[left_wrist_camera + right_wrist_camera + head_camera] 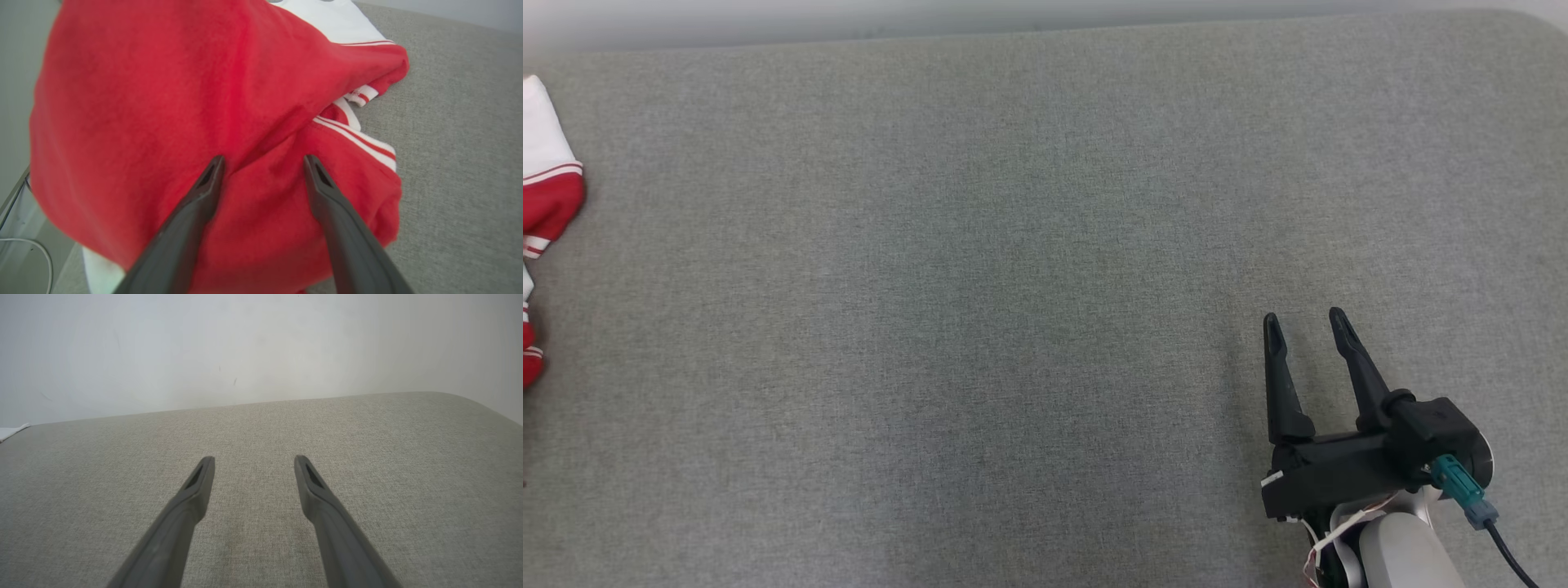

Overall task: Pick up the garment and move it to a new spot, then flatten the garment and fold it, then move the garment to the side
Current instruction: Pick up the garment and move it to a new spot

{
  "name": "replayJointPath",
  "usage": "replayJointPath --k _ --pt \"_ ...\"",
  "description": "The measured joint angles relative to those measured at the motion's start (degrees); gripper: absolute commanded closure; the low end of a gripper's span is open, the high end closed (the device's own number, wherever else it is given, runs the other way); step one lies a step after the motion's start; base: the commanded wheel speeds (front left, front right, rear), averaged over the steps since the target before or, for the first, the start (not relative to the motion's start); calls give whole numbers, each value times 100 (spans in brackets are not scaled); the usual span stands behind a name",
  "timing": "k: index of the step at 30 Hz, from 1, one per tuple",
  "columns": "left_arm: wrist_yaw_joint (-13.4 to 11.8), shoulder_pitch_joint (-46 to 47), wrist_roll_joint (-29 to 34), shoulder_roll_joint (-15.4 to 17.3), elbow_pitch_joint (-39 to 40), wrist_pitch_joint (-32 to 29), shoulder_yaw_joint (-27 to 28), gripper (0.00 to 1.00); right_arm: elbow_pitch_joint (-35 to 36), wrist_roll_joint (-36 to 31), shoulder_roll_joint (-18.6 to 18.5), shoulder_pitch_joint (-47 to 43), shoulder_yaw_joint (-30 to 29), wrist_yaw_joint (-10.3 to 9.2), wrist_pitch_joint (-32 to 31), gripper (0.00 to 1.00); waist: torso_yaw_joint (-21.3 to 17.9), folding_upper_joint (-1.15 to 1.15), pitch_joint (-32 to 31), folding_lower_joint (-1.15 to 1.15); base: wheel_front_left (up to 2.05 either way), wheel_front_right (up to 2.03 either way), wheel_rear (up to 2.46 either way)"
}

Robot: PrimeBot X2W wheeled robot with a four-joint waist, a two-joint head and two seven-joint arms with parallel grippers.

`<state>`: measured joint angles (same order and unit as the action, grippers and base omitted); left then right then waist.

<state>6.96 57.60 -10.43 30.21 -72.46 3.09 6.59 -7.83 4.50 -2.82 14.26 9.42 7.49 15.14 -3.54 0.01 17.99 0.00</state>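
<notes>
Where the grey upholstered surface (1013,286) runs out at its left edge, the red garment (551,200) lies bunched. A white panel (539,131) and a red fold with striped trim reach into the head view. Seen from the left wrist, the garment (143,102) is a crumpled red mound, with its white panel (335,20) on the far side and red-and-white striped trim (355,141) along its right-hand folds. Bare grey fabric lies to the right of it. The left gripper (263,161) points into this mound with its two dark fingers spread wide, one tip on either side of a crease. Nothing is pinched between them, and I cannot tell whether the tips touch the cloth. Well apart, at the near right of the surface, the right gripper (1303,318) hovers with its fingers parted and empty, a teal connector (1458,482) at its wrist. Its own camera shows the right gripper (253,459) above bare grey fabric, with a pale wall (245,347) beyond the far edge.
</notes>
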Motion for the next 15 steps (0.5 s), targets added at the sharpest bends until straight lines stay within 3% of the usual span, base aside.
replayJointPath --k 2,5,15 --pt "-8 -3 36 32 -18 -66 -65 0 -5 1 0 21 30 0 0 0 -17 0 19 0 0 0 0" --pt "-52 -34 62 65 -45 -108 -141 100 -5 8 1 54 63 0 0 0 -55 -1 57 0 0 0 0" --pt "-149 5 170 127 30 541 -305 100 -22 10 1 51 12 0 0 0 -13 0 48 0 0 0 0"
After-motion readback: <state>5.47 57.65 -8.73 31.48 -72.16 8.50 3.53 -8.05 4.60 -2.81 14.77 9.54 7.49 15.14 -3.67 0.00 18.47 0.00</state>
